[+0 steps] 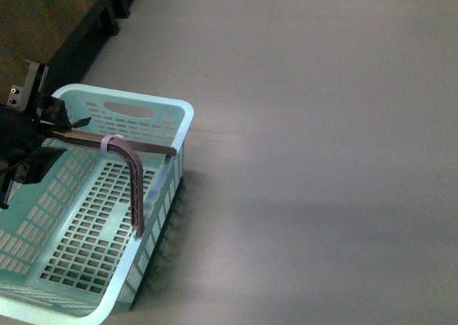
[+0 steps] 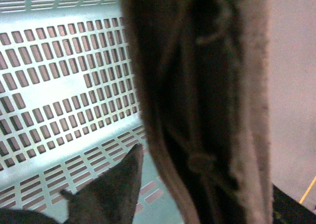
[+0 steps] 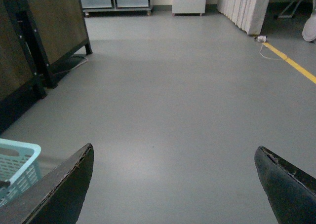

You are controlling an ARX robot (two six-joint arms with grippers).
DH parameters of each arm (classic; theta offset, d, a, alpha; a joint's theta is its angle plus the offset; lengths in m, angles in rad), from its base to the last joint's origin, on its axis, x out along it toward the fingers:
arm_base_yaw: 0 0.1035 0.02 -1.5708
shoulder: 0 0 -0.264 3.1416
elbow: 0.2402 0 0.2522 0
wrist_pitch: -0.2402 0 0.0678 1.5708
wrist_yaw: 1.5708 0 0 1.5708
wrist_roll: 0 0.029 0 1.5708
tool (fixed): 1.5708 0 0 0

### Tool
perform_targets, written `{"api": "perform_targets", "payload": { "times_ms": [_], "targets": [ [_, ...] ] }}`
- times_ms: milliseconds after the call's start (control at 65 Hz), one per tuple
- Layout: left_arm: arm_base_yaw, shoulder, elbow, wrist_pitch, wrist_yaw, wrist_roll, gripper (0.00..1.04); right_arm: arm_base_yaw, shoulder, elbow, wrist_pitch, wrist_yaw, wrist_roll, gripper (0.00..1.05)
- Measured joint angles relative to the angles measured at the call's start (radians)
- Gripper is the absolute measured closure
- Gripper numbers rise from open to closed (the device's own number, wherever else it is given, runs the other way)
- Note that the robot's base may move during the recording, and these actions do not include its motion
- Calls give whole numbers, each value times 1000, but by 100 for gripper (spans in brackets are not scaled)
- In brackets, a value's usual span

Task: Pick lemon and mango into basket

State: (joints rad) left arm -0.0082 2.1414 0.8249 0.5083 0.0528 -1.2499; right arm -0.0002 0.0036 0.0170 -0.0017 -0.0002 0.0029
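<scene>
Mostly grey floor (image 1: 322,139), dark cabinets (image 3: 49,26) along its edge. Teal basket (image 1: 154,124), slotted walls, brown handle (image 1: 134,189) pinched in my left jaws; right jaws wide over floor.

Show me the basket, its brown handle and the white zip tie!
basket (image 1: 154,98): front view, on its far rim.
handle (image 1: 135,189): front view, on the upright stretch of the arch.
zip tie (image 1: 109,143): front view, on the white band around the handle.

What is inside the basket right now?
The teal basket shows only its bare slotted bottom; no lemon or mango is visible. The left gripper, closed on the brown handle, and the handle itself cover part of the bottom, and the near corner is out of frame.
</scene>
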Motion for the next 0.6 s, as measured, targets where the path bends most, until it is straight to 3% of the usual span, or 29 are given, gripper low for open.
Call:
{"api": "perform_targets", "payload": {
  "times_ms": [200,384,600],
  "targets": [
    [0,-30,-7,0,27,-49,100,0,0,0,0,0,0,9],
    [3,-199,-124,9,62,-77,100,0,0,0,0,0,0,9],
    [27,-547,-276,-88,109,-126,100,0,0,0,0,0,0,9]
  ]
}}
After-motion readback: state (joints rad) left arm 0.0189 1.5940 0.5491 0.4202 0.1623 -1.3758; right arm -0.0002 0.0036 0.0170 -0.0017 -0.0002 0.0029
